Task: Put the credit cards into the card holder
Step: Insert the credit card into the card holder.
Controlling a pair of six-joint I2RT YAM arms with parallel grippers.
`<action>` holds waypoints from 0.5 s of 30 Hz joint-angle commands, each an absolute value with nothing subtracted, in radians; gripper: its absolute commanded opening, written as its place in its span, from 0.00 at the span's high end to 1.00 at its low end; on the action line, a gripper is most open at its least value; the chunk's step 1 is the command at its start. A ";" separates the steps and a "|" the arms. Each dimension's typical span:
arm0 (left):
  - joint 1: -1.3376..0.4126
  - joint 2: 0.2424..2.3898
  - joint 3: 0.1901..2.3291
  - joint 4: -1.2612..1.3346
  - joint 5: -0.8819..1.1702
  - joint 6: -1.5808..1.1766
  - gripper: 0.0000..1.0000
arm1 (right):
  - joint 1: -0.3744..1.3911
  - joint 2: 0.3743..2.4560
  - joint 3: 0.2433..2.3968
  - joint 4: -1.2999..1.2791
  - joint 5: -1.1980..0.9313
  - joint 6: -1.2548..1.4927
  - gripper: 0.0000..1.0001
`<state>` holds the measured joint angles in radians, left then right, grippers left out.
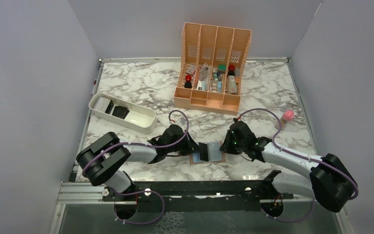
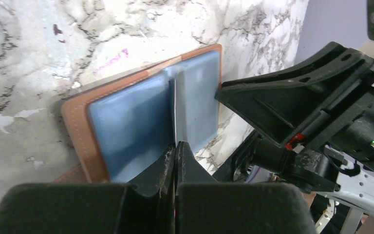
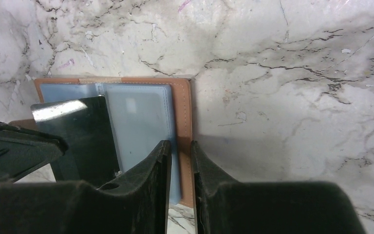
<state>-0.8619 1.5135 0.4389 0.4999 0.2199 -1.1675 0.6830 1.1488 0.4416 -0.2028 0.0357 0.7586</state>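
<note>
The card holder [image 1: 217, 152] lies open on the marble near the front, brown outside and light blue inside; it also shows in the left wrist view [image 2: 126, 131] and the right wrist view [image 3: 141, 117]. My left gripper [image 1: 197, 150] [image 2: 176, 145] is shut on a black credit card [image 3: 75, 139], seen edge-on in its own view [image 2: 174, 107], held upright over the holder's middle fold. My right gripper [image 1: 227, 146] [image 3: 180, 144] has its jaws a narrow gap apart, straddling the holder's right brown edge; nothing is pinched between them.
A white oblong tray [image 1: 143, 122] with dark cards [image 1: 121, 112] sits at the left. A tall peach organizer [image 1: 212, 100] with small items stands at the back. A pink-capped object [image 1: 287, 117] stands at the right.
</note>
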 commanded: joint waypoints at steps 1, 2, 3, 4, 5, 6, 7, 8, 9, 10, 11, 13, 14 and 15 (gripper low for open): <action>-0.876 1.464 0.451 0.507 0.211 -1.162 1.00 | 0.683 1.152 0.402 -0.223 0.056 0.765 0.77; -0.878 1.461 0.459 0.506 0.218 -1.157 1.00 | 0.684 1.150 0.394 -0.217 0.059 0.770 0.78; -0.883 1.459 0.466 0.506 0.220 -1.157 1.00 | 0.684 1.149 0.384 -0.209 0.057 0.771 0.78; -0.887 1.459 0.469 0.506 0.219 -1.160 1.00 | 0.684 1.150 0.379 -0.204 0.055 0.773 0.78; -0.890 1.458 0.469 0.506 0.216 -1.164 1.00 | 0.684 1.150 0.377 -0.204 0.052 0.774 0.78; -0.894 1.460 0.469 0.506 0.211 -1.169 1.00 | 0.684 1.151 0.377 -0.204 0.050 0.776 0.78; -0.894 1.465 0.467 0.506 0.207 -1.171 1.00 | 0.684 1.152 0.377 -0.204 0.047 0.776 0.78; -0.894 1.471 0.465 0.505 0.202 -1.170 1.00 | 0.684 1.152 0.377 -0.204 0.045 0.775 0.78; -0.895 1.479 0.461 0.505 0.199 -1.174 1.00 | 0.684 1.152 0.379 -0.204 0.045 0.774 0.78; -0.894 1.489 0.458 0.505 0.197 -1.176 1.00 | 0.684 1.151 0.381 -0.206 0.045 0.772 0.78; -0.895 1.498 0.456 0.505 0.198 -1.178 1.00 | 0.684 1.151 0.384 -0.209 0.048 0.771 0.78; -0.895 1.514 0.454 0.504 0.196 -1.179 1.00 | 0.684 1.148 0.390 -0.214 0.050 0.768 0.78; -0.894 1.517 0.452 0.502 0.192 -1.181 1.00 | 0.684 1.146 0.392 -0.217 0.048 0.769 0.78; -0.895 1.517 0.450 0.498 0.188 -1.181 1.00 | 0.684 1.144 0.395 -0.218 0.047 0.769 0.78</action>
